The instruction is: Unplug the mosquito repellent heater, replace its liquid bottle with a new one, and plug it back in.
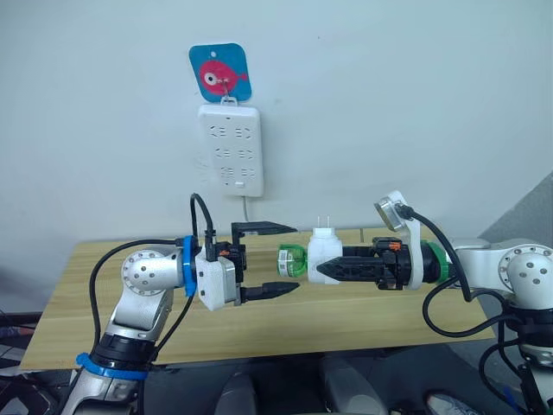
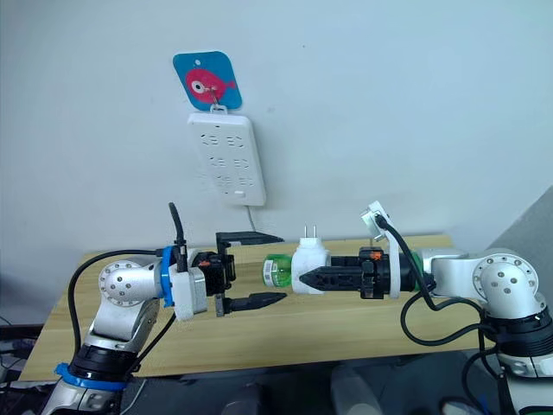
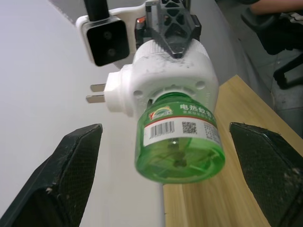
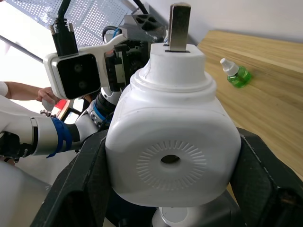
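Note:
My right gripper (image 1: pixel 323 270) is shut on the mosquito repellent heater (image 1: pixel 325 248), a small white unit held above the table with its two prongs (image 1: pixel 324 222) pointing up. Its round vent hole (image 4: pixel 169 159) faces the right wrist camera. A green liquid bottle (image 1: pixel 291 260) sticks out of the heater sideways toward my left arm. My left gripper (image 1: pixel 295 257) is open, with one finger above and one below the bottle's base, not touching it. In the left wrist view the bottle (image 3: pixel 180 142) hangs between the two spread fingers (image 3: pixel 66 179). A second small green bottle (image 4: pixel 235 73) lies on the table.
A long white power strip (image 1: pixel 230 160) hangs on the wall under a blue fish hook (image 1: pixel 219 73), its cord dropping behind the wooden table (image 1: pixel 104 285). Both arms hover over the table's middle.

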Action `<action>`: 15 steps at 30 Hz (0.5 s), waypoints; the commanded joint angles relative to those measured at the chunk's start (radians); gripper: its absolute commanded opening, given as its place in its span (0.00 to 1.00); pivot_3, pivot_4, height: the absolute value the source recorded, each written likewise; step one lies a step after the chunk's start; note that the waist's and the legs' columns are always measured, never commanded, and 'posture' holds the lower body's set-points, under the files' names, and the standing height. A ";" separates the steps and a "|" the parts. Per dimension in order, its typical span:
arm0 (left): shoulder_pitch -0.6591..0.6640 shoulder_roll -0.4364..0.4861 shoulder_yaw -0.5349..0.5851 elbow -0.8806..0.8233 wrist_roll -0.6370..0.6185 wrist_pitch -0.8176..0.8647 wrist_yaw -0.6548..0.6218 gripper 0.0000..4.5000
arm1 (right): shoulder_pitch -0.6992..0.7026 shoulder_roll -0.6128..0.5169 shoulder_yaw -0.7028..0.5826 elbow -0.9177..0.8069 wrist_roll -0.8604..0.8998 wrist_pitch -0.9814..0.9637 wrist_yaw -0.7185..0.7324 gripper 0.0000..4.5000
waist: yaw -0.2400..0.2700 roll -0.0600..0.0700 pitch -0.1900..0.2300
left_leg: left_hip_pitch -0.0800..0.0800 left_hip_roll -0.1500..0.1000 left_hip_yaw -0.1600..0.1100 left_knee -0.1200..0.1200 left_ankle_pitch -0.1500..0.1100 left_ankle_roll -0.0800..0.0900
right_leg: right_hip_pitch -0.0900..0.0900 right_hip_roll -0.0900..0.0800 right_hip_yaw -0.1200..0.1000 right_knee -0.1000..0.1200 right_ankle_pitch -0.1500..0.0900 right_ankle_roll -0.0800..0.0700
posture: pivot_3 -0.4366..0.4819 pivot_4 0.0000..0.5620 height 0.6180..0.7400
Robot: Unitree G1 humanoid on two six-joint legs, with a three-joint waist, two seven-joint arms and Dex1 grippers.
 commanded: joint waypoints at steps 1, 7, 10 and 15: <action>-0.022 0.001 -0.014 -0.016 -0.013 -0.017 0.018 0.91 | -0.018 0.006 -0.028 -0.010 0.038 -0.011 0.005 0.67 | -0.001 0.000 0.000 | 0.000 0.000 0.000 0.000 0.000 0.000 | 0.000 0.000 0.000 0.000 0.000 0.000 | 0.27 0.22 0.75; -0.017 0.025 -0.025 -0.048 -0.047 0.029 0.015 0.53 | -0.012 0.007 -0.027 -0.019 0.042 -0.014 -0.004 0.67 | -0.003 0.000 0.000 | 0.000 0.000 0.000 0.000 0.000 0.000 | 0.000 0.000 0.000 0.000 0.000 0.000 | 0.27 0.23 0.75; -0.016 0.053 -0.029 -0.080 -0.082 0.114 0.006 0.50 | -0.012 0.005 -0.027 -0.028 0.023 -0.016 0.003 0.67 | -0.003 0.000 0.000 | 0.000 0.000 0.000 0.000 0.000 0.000 | 0.000 0.000 0.000 0.000 0.000 0.000 | 0.27 0.23 0.75; -0.023 0.187 -0.051 -0.196 -0.249 0.632 0.033 0.50 | -0.033 -0.022 -0.012 -0.124 -0.170 -0.069 0.127 0.67 | -0.004 0.000 0.000 | 0.000 0.000 -0.002 0.000 0.000 0.000 | 0.000 0.000 -0.001 0.000 0.000 0.000 | 0.28 0.24 0.75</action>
